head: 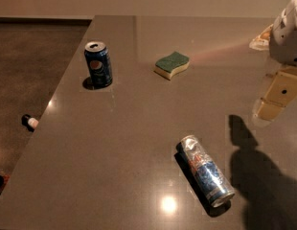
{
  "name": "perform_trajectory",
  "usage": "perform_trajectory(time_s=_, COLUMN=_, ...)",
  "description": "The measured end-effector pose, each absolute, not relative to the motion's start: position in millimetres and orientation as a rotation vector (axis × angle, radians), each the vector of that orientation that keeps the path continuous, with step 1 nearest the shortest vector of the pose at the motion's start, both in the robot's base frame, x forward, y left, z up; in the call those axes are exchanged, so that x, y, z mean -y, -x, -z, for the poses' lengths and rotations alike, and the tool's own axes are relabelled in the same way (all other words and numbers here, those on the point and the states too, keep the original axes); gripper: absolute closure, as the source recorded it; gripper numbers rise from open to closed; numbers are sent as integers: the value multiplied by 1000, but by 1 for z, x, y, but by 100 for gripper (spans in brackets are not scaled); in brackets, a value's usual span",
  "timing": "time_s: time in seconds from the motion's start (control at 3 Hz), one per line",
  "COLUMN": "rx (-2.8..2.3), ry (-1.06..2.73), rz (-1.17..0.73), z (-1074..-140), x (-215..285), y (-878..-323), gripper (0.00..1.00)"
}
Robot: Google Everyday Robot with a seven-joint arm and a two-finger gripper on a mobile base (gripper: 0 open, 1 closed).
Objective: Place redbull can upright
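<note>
The redbull can (pixel 206 170), slim, blue and silver with red markings, lies on its side on the grey table (pixel 119 143), at the front right, its silver top pointing toward the near edge. My gripper (pixel 272 104), with beige fingers under a white arm housing, hangs above the table at the right edge of the view, up and to the right of the can and well apart from it. Its shadow falls on the table to the right of the can.
A dark blue Pepsi can (pixel 98 64) stands upright at the back left. A green-and-yellow sponge (pixel 172 64) lies at the back middle. The light tip of one of my gripper's fingers shows at the far right. The table's left edge drops to the floor, where a small object (pixel 29 121) lies.
</note>
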State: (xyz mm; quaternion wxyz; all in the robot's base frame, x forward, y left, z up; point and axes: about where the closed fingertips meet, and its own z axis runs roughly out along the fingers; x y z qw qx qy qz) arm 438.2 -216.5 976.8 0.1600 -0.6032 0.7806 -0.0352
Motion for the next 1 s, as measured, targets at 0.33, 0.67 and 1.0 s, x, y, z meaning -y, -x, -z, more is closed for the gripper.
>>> perform_trajectory(time_s=0.33, rx=-2230, ry=1723, rz=100, z=-977, x=216, y=-438, gripper=0)
perform_trajectory(time_s=0.67, rx=-2279, ry=1624, rz=93, z=-973, x=209, y=-439, gripper=0)
perform_trajectory(time_s=1.0, rx=-2365, ry=1466, rz=62, z=-963, x=188, y=-438, gripper=0)
